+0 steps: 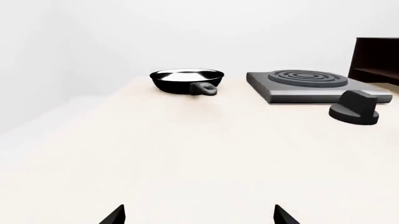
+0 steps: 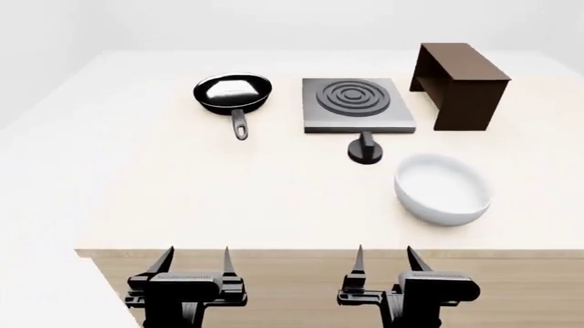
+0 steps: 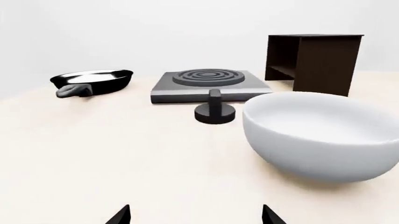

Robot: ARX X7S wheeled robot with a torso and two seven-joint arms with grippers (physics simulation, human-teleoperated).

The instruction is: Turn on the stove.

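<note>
The stove (image 2: pixel 356 104) is a flat grey square slab with concentric burner rings, at the back middle of the pale table. It also shows in the left wrist view (image 1: pixel 309 84) and the right wrist view (image 3: pixel 209 85). Its small black round knob (image 2: pixel 366 152) stands just in front of it on the table, also seen in the left wrist view (image 1: pixel 355 109) and the right wrist view (image 3: pixel 214 109). My left gripper (image 2: pixel 194 260) and my right gripper (image 2: pixel 384 259) are both open and empty, at the table's near edge, far from the knob.
A black frying pan (image 2: pixel 234 96) with its handle towards me sits left of the stove. A dark brown wooden box-shelf (image 2: pixel 459 83) stands right of the stove. A white bowl (image 2: pixel 442 189) sits in front right, near the knob, ahead of my right gripper.
</note>
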